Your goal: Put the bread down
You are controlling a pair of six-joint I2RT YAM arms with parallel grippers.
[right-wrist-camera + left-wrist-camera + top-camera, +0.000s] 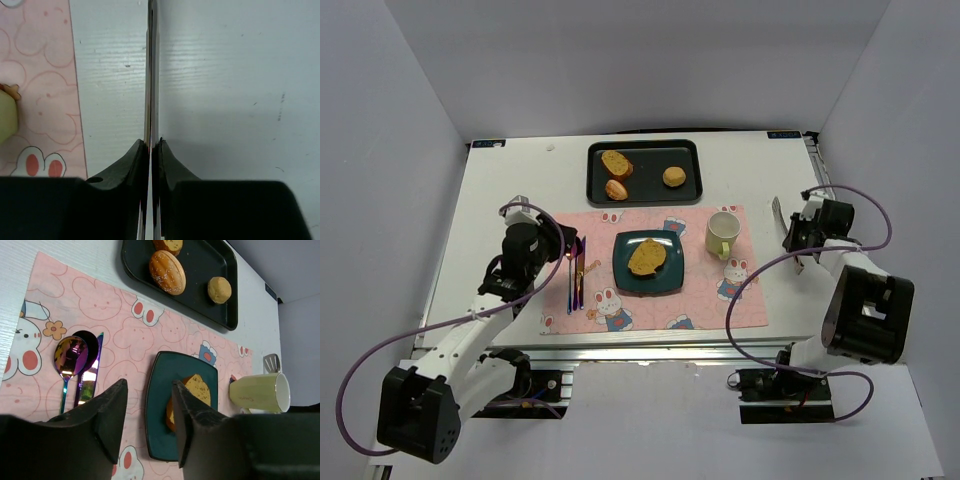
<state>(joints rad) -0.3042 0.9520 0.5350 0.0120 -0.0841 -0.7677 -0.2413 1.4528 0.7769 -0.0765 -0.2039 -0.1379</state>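
Note:
The bread (646, 257), a flat golden-brown slice, lies on the dark teal plate (623, 277) in the middle of the pink placemat. It also shows in the left wrist view (198, 388), on the plate (160, 405), partly hidden behind my fingers. My left gripper (568, 246) is open and empty, well above the mat left of the plate; in its own view the gripper (148, 386) frames the plate's left edge. My right gripper (798, 236) is at the right of the table, shut on a pair of metal tongs, with the gripper (151, 143) over bare white table.
A black tray (650, 178) at the back holds an oblong slice (616, 162), a browner roll (616, 189) and a small round bun (673, 177). A pale green mug (721, 233) stands right of the plate. A spoon and other cutlery (576, 282) lie left of the plate.

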